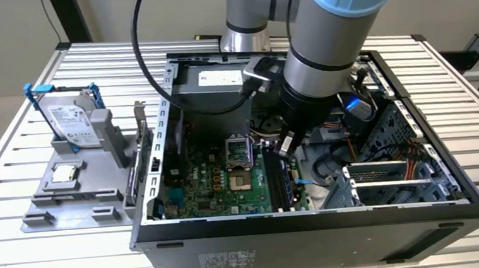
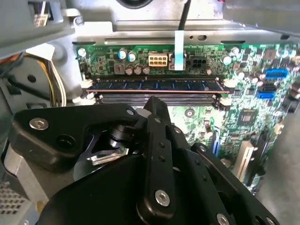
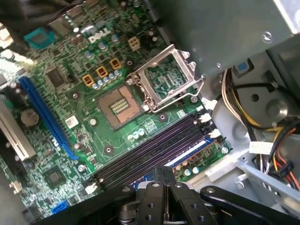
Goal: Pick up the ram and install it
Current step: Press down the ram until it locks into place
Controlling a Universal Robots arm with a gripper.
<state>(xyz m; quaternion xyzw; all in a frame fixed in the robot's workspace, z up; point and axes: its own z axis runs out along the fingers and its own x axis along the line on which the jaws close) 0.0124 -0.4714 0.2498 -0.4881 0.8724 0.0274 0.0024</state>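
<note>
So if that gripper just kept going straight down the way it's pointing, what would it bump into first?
Most likely the ram, which already sits in a slot on the motherboard just under the gripper; depth is hard to judge.

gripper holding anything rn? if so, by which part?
Cannot tell. The gripper is down at the memory slots, where the ram stands; no grasp is visible.

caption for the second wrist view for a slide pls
Gripper poised just above the ram, which sits in a slot on the green motherboard inside the open computer case.
</note>
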